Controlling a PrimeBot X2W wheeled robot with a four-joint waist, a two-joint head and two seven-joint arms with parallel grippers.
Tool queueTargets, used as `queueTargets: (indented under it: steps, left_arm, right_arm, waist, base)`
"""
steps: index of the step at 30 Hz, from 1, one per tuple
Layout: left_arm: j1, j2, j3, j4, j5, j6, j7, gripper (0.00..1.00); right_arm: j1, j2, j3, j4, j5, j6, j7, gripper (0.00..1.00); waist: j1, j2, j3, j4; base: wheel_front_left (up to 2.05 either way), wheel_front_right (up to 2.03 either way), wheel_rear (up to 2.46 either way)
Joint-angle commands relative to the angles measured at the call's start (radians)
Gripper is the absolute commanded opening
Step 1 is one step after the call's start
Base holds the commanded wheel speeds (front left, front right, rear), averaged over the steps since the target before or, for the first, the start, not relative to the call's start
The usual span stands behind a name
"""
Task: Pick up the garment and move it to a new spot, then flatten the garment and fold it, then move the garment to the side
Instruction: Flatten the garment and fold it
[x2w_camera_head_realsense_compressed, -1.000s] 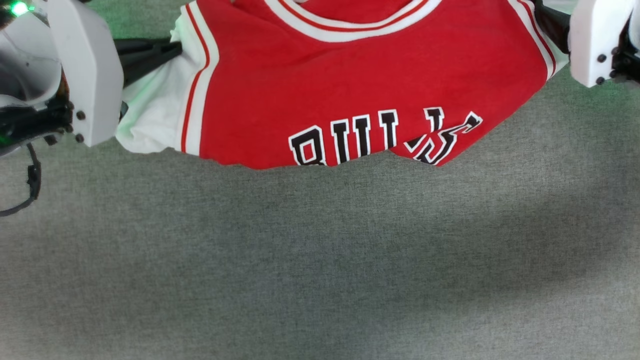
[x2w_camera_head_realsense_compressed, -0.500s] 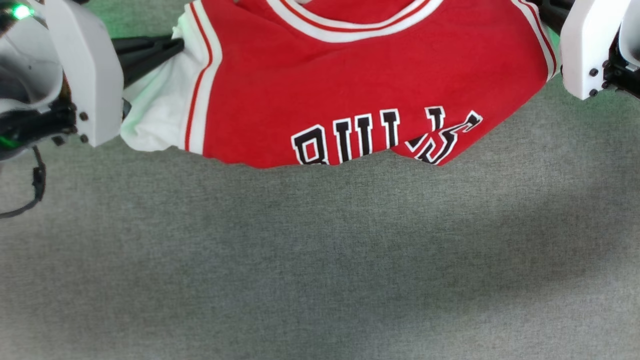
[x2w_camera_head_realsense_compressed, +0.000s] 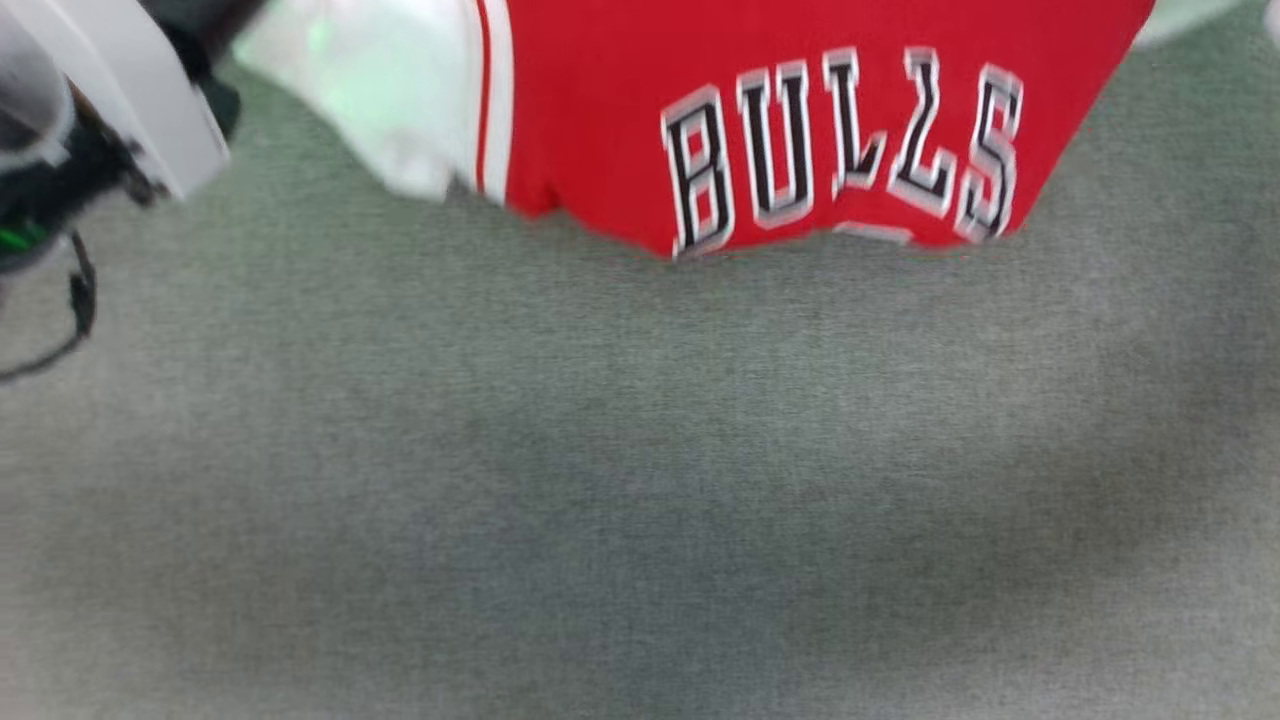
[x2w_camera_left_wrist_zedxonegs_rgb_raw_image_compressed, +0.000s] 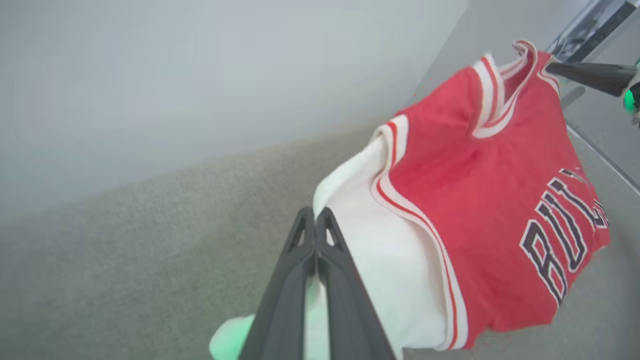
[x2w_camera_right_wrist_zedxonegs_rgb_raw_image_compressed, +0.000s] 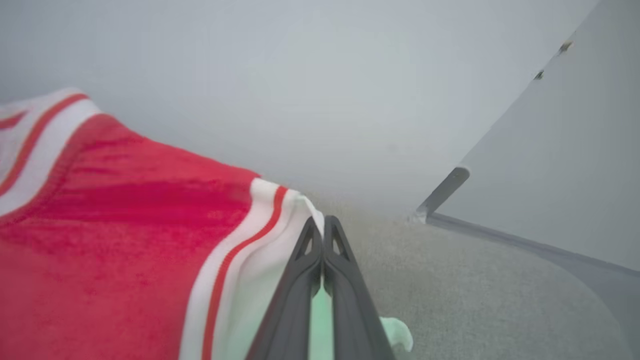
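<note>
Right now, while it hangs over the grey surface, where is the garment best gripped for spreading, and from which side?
Grip the white sleeves, one claw from each outer side. The garment hangs spread between the left claw and the right claw, each shut on sleeve cloth, so the chest opens wide with little bunching.

red garment (x2w_camera_head_realsense_compressed: 600, 110), white sleeves, black lettering (x2w_camera_head_realsense_compressed: 845, 150), grey surface (x2w_camera_head_realsense_compressed: 640, 480)

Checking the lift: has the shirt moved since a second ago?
Yes: the garment shifted up-view and rightward over the grey surface, lettering pulled straight.
</note>
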Motion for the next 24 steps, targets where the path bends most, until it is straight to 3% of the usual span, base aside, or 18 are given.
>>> queueTargets:
  steps: [1,7,14,21,24]
  left_arm:
    - [-0.020,-0.004,0.012,0.016,-0.010,0.002,-0.024,0.00]
    - [-0.088,-0.059,0.072,0.145,-0.057,0.003,-0.137,0.00]
    - [-0.283,-0.146,0.174,0.375,-0.067,0.003,-0.230,0.00]
    - [-0.485,-0.220,0.270,0.522,-0.049,0.003,-0.294,0.00]
    - [-0.488,-0.248,0.282,0.528,-0.041,0.003,-0.300,0.00]
  right_arm:
    - [-0.026,0.015,-0.042,0.016,-0.033,-0.001,-0.026,0.00]
    - [-0.136,0.150,-0.287,0.093,-0.224,-0.001,-0.146,0.00]
    - [-0.317,0.306,-0.548,0.108,-0.443,-0.002,-0.260,0.00]
    - [-0.478,0.370,-0.712,0.094,-0.615,-0.002,-0.365,0.00]
    - [-0.512,0.382,-0.753,0.120,-0.653,-0.002,-0.385,0.00]
  waist:
    - [0.0000,0.0000,-0.009,0.015]
    - [0.0000,0.0000,0.003,0.031]
    - [0.0000,0.0000,0.019,0.027]
    - [0.0000,0.0000,0.022,0.022]
    - [0.0000,0.0000,0.017,0.027]
  base:
    - [0.00,0.00,0.00]
    - [0.00,0.00,0.00]
    - [0.00,0.00,0.00]
    - [0.00,0.00,0.00]
    - [0.00,0.00,0.00]
